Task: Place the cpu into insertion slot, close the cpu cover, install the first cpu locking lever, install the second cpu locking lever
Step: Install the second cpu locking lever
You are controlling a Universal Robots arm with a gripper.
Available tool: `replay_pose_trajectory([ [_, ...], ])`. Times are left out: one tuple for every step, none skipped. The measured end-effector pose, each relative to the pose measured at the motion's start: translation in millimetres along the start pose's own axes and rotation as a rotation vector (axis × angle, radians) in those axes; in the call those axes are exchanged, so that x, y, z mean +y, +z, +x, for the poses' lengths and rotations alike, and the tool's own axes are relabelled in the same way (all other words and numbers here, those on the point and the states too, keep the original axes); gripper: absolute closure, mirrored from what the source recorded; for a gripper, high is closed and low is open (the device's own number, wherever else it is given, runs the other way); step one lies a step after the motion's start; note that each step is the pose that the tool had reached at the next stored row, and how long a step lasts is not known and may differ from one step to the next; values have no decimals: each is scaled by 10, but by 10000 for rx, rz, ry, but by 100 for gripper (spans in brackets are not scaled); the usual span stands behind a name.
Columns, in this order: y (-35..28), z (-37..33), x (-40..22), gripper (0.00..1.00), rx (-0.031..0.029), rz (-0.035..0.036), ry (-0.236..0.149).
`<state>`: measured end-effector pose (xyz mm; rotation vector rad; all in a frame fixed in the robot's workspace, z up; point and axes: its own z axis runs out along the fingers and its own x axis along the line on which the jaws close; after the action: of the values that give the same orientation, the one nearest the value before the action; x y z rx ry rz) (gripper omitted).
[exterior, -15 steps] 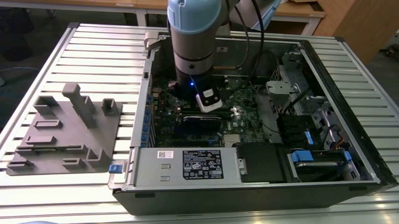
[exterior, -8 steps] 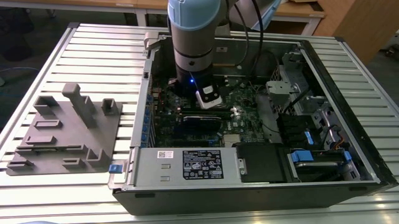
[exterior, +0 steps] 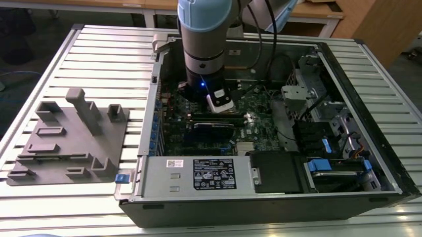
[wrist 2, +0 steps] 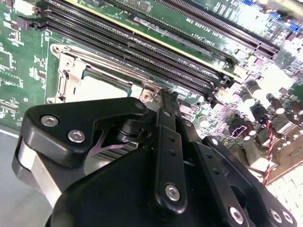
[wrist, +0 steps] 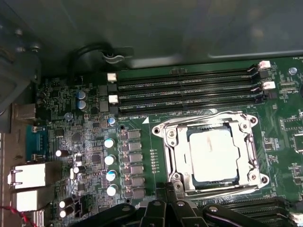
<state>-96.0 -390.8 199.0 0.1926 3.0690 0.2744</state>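
Item: cpu point(wrist: 214, 155), seated in slot point(wrist: 177, 158) under closed cover point(wrist: 210, 124). Claw point(wrist 2: 158, 101) hovers at slot's edge; grip state: closed, empty. Risk: a levers-side slip could scrape cover or board point(wrist: 94, 142).

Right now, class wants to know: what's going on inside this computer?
A robot arm reaches into the open computer case, its end effector low over the green motherboard. The cpu already sits in the insertion slot, with the cpu cover down around it.
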Motion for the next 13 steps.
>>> replay_pose_trajectory([
  [8,1,2,89,0,-1,-1],
  [13,1,3,89,0,0,-1],
  [16,2,5,89,0,1,0],
  [18,2,6,89,1,1,0],
  [19,3,5,89,1,2,0],
  [20,3,5,89,0,1,0],
  [22,3,5,89,0,0,0],
  [26,3,5,89,-1,-2,0],
  [30,4,4,89,-1,-2,-1],
  [34,4,3,89,0,-1,0],
  [35,4,3,89,0,1,0],
  [35,5,3,89,1,2,0],
  [35,5,3,89,1,2,0],
])
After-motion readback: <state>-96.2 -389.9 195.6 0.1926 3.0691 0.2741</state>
